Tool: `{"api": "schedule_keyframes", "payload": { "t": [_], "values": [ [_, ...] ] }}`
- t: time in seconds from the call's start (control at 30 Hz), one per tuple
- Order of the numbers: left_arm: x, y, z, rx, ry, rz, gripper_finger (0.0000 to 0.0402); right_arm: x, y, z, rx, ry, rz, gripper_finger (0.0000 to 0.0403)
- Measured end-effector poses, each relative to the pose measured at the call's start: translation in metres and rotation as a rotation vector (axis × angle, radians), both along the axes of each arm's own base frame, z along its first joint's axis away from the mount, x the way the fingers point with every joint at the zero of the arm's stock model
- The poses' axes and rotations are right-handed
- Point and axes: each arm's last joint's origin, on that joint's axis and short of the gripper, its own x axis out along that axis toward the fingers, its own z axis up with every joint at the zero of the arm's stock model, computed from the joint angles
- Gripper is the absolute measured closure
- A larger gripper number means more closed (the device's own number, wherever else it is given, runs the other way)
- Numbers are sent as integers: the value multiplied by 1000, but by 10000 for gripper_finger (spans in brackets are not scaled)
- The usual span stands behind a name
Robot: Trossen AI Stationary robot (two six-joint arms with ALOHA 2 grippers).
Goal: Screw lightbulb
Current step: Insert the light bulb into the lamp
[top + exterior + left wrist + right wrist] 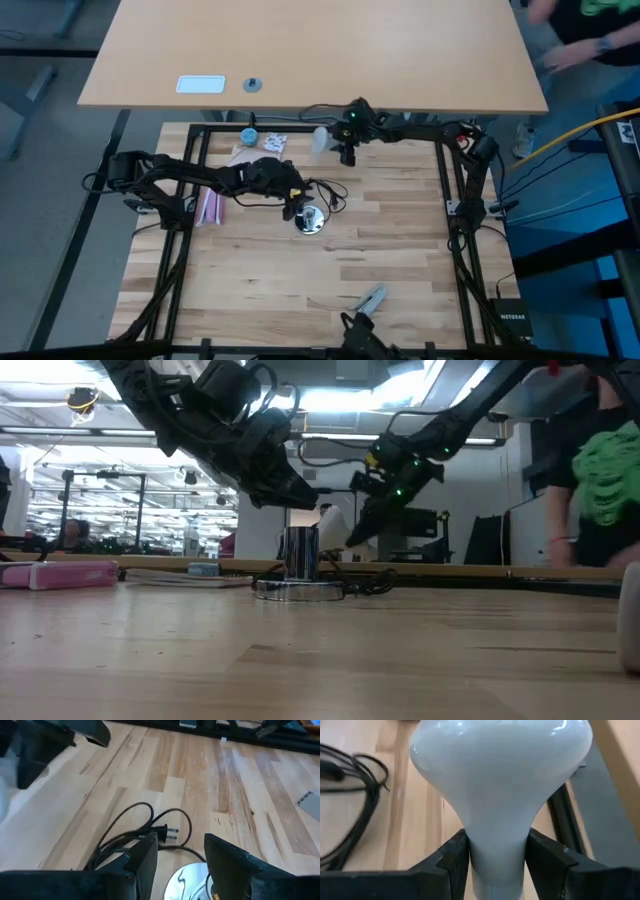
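The frosted-white lightbulb is held in my right gripper near the table's far edge. It also shows in the high view and the low view. The shiny silver lamp base with its upright socket stands mid-table, its black cord and plug lying beside it. My left gripper is open just above the base, one finger on each side, touching nothing. My right gripper pinches the bulb's narrow neck between its two fingers, just below where the globe widens. The globe points away from the wrist. The bulb is lifted clear of the table.
A pink box, a small blue cap and papers lie at the far left. A metal clip-like piece lies near the front edge. A person stands beyond the table's far right. The black frame borders the table.
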Motion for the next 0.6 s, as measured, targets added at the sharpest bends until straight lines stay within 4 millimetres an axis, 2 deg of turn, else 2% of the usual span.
{"api": "schedule_keyframes", "payload": {
  "t": [0.27, 0.6],
  "values": [
    [-4, 5, 21, 46, -104, 50, 247, 10, -8, 47, -1, 10, 22, 233],
    [-37, 14, 54, 86, -89, 137, 247, 7, -5, 124, 2, 91, 76, 233]
  ]
}}
